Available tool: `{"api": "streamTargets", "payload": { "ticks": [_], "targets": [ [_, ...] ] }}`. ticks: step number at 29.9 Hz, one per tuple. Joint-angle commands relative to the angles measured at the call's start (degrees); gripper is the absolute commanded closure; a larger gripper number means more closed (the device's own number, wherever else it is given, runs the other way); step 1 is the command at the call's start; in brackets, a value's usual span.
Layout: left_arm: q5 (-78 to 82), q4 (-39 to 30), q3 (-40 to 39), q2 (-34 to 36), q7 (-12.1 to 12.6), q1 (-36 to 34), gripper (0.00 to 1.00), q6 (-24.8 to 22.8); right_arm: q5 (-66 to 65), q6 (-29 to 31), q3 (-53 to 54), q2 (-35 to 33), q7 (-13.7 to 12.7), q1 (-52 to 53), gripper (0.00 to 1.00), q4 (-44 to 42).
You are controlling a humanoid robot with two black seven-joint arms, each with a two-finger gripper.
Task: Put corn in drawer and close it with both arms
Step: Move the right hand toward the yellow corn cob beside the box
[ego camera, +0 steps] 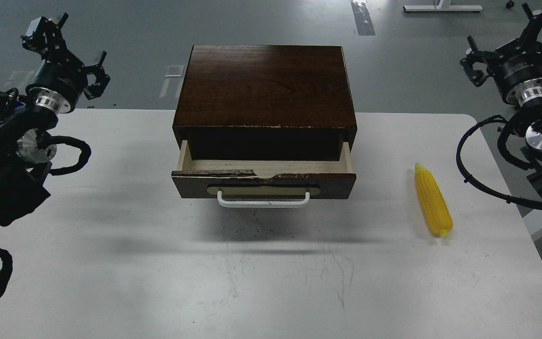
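Claws first: right claw (511, 37) is raised off the far right table corner, fingers spread, nothing held. Left claw (64, 44) is raised at the far left, spread too as far as can be told, nothing held. Corn (433, 200) is lying flat on the white table (111, 263), below and nearer than the right claw, slightly inboard, well apart from it, pointed tip away from the robot. Drawer (264, 176) is further inboard of the corn, roughly midway between both claws, pulled partly out of the wooden box (264, 84), pale inside showing, white handle (263, 201) on its front.

Step judged: corn pickup by the right claw, not yet begun. Cob should be gripped across its thick middle, fingers crosswise to its length, so rolling is avoided. Opening looks shallow front to back, so the cob is best turned sideways before being dropped in. Closing is best done with even pushes on both ends of the front.
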Motion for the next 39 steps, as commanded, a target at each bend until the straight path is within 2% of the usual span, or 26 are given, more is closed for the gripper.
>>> {"api": "streamTargets", "payload": {
  "ticks": [1, 11, 15, 19, 22, 25, 27, 31, 35, 39],
  "targets": [
    [-0.2, 0.1, 0.0, 0.1, -0.4, 0.4, 0.02, 0.0, 0.0, 0.0, 0.0, -0.1, 0.0, -0.1, 0.0, -0.4],
    [-0.4, 0.2, 0.0, 0.3, -0.7, 0.7, 0.02, 0.0, -0.3, 0.0, -1.0, -1.8, 0.6, 0.2, 0.0, -0.1],
    [0.1, 0.8, 0.0, 0.4, -0.7, 1.4, 0.02, 0.0, -2.7, 0.0, -6.8, -6.3, 0.6, 2.2, 0.0, 0.1],
    [-0.1, 1.1, -0.2, 0.7, -0.6, 1.3, 0.02, 0.0, -9.0, 0.0, -16.6, -9.9, 0.6, 9.5, 0.0, 0.2],
    [-0.1, 1.1, -0.2, 0.8, -0.5, 1.1, 0.02, 0.0, -10.7, 0.0, -19.9, -11.7, 0.5, 12.1, 0.0, 0.7],
    [0.0, 1.0, -0.1, 1.3, -0.6, 1.0, 0.02, 0.0, -16.5, 0.0, -25.9, -13.0, 0.5, 14.6, 0.0, 4.3],
    [0.0, 1.0, -0.2, 1.5, -0.8, 1.2, 0.02, 0.0, -22.4, 0.0, -28.8, -16.2, 0.4, 16.5, 0.0, 7.7],
    [-0.1, 1.0, -0.2, 2.2, -0.8, 1.3, 0.02, 0.0, -32.8, 0.0, -30.2, -17.9, 0.2, 18.1, 0.0, 11.5],
    [-0.2, 1.0, -0.3, 2.4, -0.9, 1.2, 0.02, 0.0, -50.8, 0.0, -30.6, -20.9, -1.2, 19.0, 0.0, 18.2],
    [-0.5, 1.0, -0.5, 2.6, -1.0, 1.3, 0.02, 0.0, -66.9, -1.7, -31.7, -25.9, -1.7, 17.3, 0.0, 28.8]
  ]
}}
